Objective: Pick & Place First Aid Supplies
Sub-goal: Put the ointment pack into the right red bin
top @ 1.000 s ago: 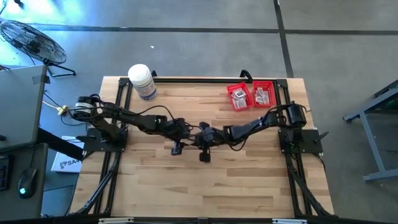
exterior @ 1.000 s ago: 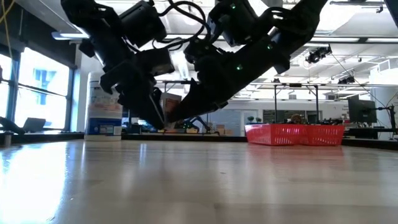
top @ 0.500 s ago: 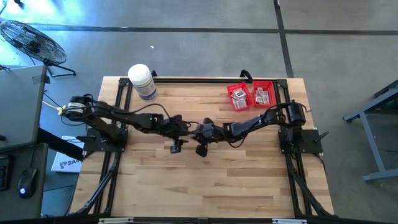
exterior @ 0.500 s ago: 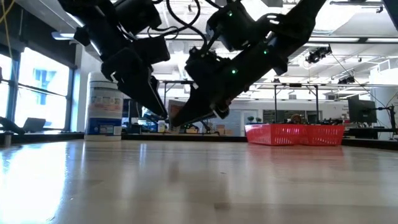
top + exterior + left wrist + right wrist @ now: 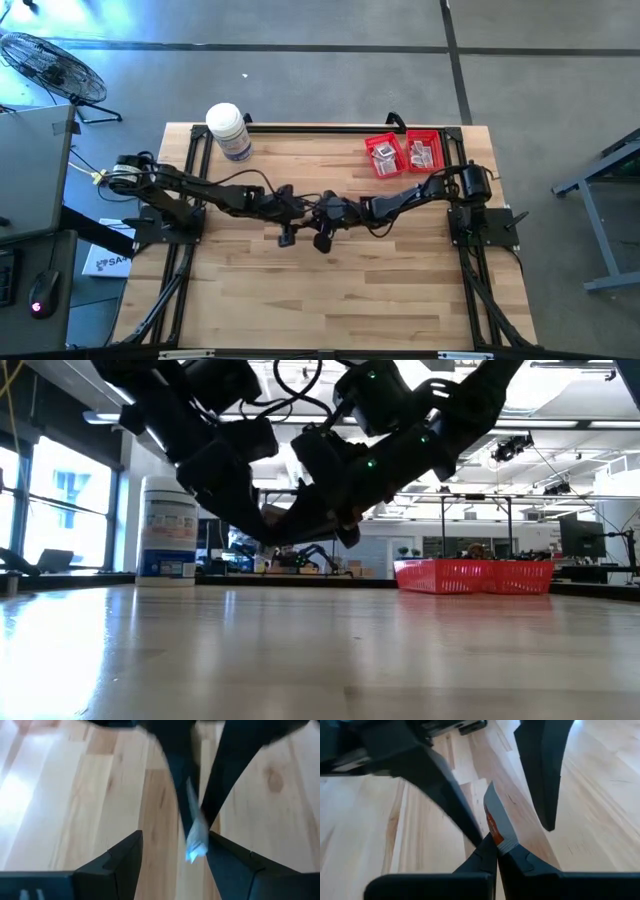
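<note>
One packet (image 5: 496,822) sits pinched between the right fingers (image 5: 487,852).

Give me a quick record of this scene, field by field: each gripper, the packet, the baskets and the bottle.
right gripper: shut on packet, above mid-table
left gripper: open, fingers either side of the packet
handover: not yet done, left fingers not closed
red baskets: two, back right of table, holding more packets
white bottle: upright, back left

No legible text, not even on the bottle (image 5: 167,528) label or packet (image 5: 496,821)
</note>
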Available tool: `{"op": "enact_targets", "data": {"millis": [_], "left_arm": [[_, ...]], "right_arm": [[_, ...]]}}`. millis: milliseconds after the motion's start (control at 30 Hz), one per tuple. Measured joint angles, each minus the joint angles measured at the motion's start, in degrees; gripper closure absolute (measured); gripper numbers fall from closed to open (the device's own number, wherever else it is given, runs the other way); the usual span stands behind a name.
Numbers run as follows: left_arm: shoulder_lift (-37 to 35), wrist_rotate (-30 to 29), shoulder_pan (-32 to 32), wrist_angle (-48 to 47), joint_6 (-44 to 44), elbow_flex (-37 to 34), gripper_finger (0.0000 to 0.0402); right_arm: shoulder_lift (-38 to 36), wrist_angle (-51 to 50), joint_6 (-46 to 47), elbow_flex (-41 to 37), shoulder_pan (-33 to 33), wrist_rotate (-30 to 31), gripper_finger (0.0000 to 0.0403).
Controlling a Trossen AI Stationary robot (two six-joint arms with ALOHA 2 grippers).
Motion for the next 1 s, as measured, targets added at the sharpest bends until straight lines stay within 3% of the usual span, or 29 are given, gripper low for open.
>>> {"op": "enact_targets", "data": {"millis": [233, 567, 700, 900, 1000], "left_arm": [[0.0, -1.2, 0.0, -4.0, 0.4, 0.0, 0.0195], [0.0, 0.3, 0.0, -2.6, 1.7, -0.1, 0.0201], [0.0, 3.6, 0.1, -1.9, 3.4, -0.1, 0.0249], [0.0, 7.6, 0.1, -2.3, 4.6, -0.1, 0.0383], [-0.2, 7.6, 0.1, -2.9, 4.6, -0.1, 0.0386]], "right_arm": [[0.0, 0.8, -2.4, 0.0, 0.0, -3.7, 0.0401], [-0.1, 1.0, -2.3, 0.0, 0.1, -4.8, 0.0401], [-0.2, 0.9, -2.3, 0.0, 0.2, -5.1, 0.0402], [-0.2, 0.8, -2.3, 0.0, 0.2, -4.8, 0.0401], [-0.2, 0.2, -2.3, 0.1, 0.2, -4.7, 0.0402]]}}
